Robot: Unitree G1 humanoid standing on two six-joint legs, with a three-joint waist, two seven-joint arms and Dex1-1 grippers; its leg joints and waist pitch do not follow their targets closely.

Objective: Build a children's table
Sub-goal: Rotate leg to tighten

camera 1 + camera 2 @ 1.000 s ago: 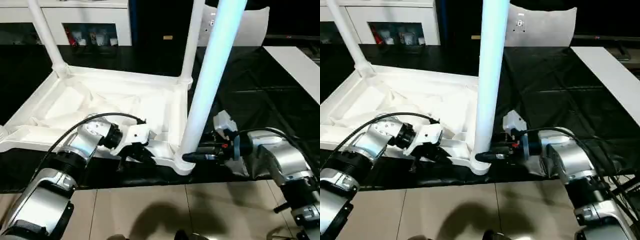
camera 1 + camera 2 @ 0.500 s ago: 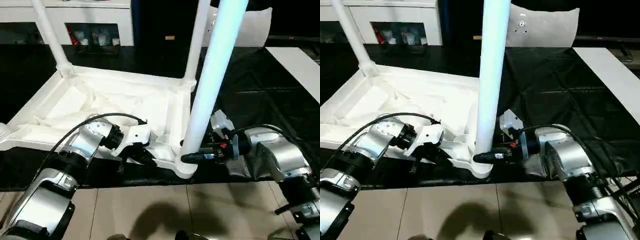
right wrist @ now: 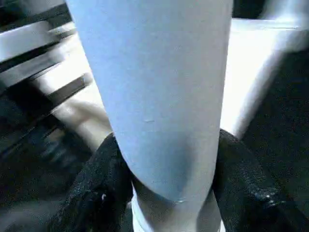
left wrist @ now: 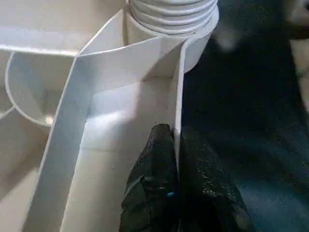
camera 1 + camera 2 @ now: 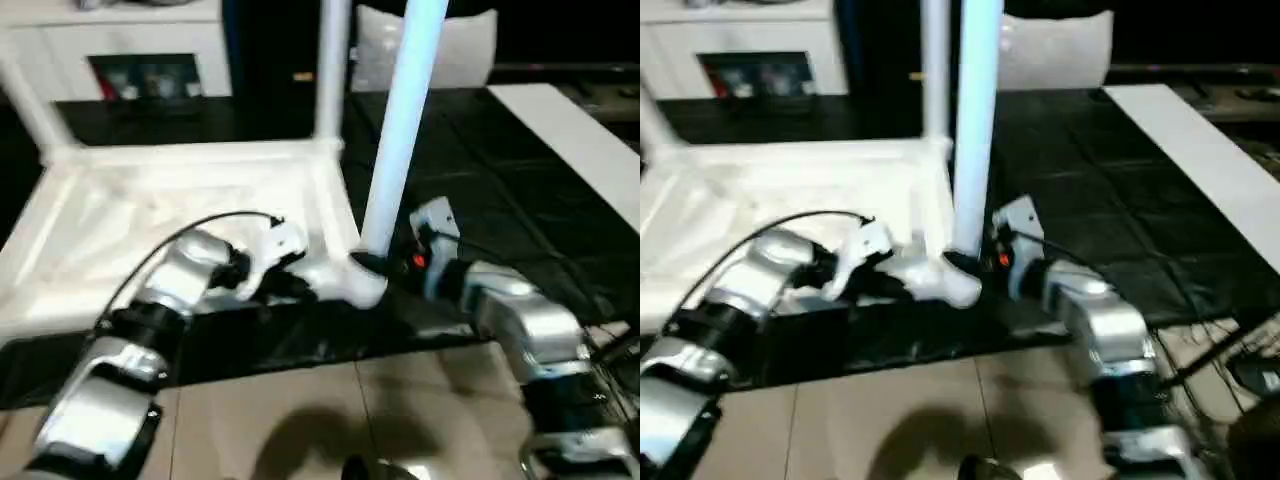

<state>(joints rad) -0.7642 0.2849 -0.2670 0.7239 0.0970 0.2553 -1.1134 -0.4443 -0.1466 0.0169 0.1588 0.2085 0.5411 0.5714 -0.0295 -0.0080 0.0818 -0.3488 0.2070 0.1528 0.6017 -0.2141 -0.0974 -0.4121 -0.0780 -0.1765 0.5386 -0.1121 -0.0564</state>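
Both grippers work at the near right corner of the children's table (image 5: pixel 190 200), which lies upside down on a black cloth (image 5: pixel 480 170), its ribbed hollow underside facing up. The table top takes the left and middle of the head views, and its near edge runs along the cloth's edge above the tiled floor (image 5: pixel 330 420). Three legs stand upright from it: one at the far left corner (image 5: pixel 25 115), one at the far right corner (image 5: pixel 332 70), and the nearest leg (image 5: pixel 400 130) at the near right corner. The right gripper (image 3: pixel 166 193) holds this nearest leg low, just above its socket, with one black finger (image 3: pixel 94 188) on each side of it. The left gripper (image 4: pixel 176 159) is closed on the thin side wall (image 4: pixel 178 96) of the table top, just beside the same corner socket (image 4: pixel 171 19). White cabinets (image 5: pixel 130 50) stand behind the cloth.
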